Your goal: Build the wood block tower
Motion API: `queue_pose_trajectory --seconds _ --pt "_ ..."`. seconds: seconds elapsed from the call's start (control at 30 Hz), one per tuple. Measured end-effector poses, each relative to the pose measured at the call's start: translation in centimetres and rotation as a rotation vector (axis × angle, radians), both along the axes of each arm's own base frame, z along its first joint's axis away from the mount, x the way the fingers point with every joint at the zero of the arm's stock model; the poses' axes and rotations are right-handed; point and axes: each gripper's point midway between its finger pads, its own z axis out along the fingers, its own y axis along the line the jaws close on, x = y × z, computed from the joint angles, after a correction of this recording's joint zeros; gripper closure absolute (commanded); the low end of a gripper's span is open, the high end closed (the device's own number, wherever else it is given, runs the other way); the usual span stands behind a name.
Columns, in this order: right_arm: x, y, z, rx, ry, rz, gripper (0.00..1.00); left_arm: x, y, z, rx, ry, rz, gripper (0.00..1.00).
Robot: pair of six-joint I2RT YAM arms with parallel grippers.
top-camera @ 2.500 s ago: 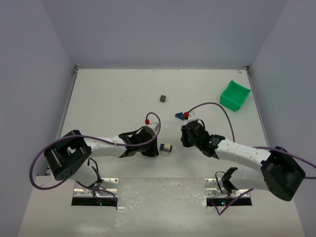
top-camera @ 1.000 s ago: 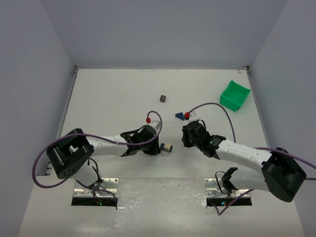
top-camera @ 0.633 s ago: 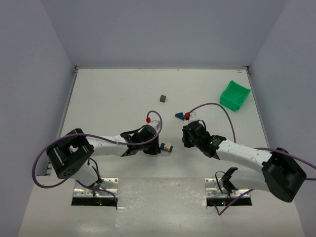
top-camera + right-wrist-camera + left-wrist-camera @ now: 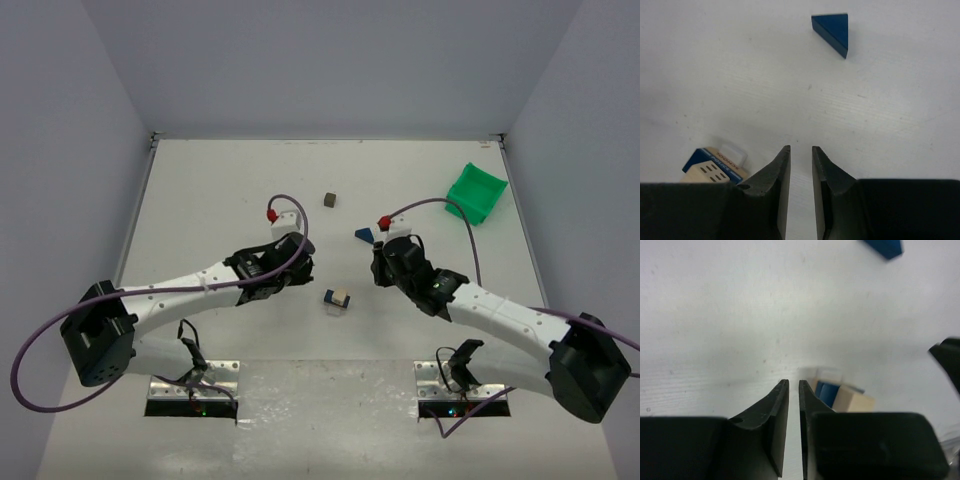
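A small beige and blue block pair [image 4: 337,298] lies on the white table [image 4: 220,190] between my two arms, also seen in the left wrist view [image 4: 845,397] and the right wrist view [image 4: 710,167]. A blue roof-shaped piece [image 4: 363,234] [image 4: 832,31] [image 4: 885,246] lies farther back. A dark grey-brown cube [image 4: 329,199] sits alone behind it. My left gripper [image 4: 303,270] [image 4: 794,382] hovers left of the pair, its jaws almost together with only a thin slit and nothing in it. My right gripper [image 4: 379,264] [image 4: 801,148] points at the roof piece, narrowly open and empty.
A green plastic bin [image 4: 476,192] stands at the back right near the wall. Purple cables loop over both arms. The enclosure walls bound the table on three sides.
My left gripper has pulled back up and to the left, away from the block pair. My right gripper has shifted slightly toward the blue roof piece. Both sets of jaws have parted a little.
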Motion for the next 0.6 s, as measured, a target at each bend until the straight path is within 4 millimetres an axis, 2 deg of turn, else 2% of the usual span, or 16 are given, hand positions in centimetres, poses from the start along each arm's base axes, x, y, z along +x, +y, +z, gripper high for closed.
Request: queue_pose_trajectory --seconds 0.07,0.13,0.17,0.27,0.4,0.53,0.6 --pt "0.8 0.3 1.7 0.010 -0.043 -0.003 0.29 1.6 0.1 2.9 -0.012 -0.056 0.079 0.06" --pt "1.6 0.5 3.6 0.019 -0.083 -0.003 0.07 3.0 0.1 5.7 -0.030 -0.115 0.142 0.00" --pt "2.0 0.7 4.5 0.026 -0.103 -0.004 0.03 3.5 0.2 6.9 -0.043 -0.141 0.168 0.00" --pt "2.8 0.9 6.8 0.043 -0.151 -0.007 0.01 4.8 0.7 9.2 -0.061 -0.190 0.216 0.00" --pt "3.3 0.7 8.3 0.045 -0.183 -0.020 0.01 6.6 1.9 9.9 -0.040 -0.198 0.189 0.00" --pt "3.4 -0.4 8.2 0.022 -0.180 -0.049 0.01 11.2 3.7 10.3 -0.053 -0.170 0.120 0.00" --pt "3.5 -1.2 8.1 0.013 -0.178 -0.073 0.01 13.8 4.0 10.5 -0.047 -0.167 0.036 0.00"
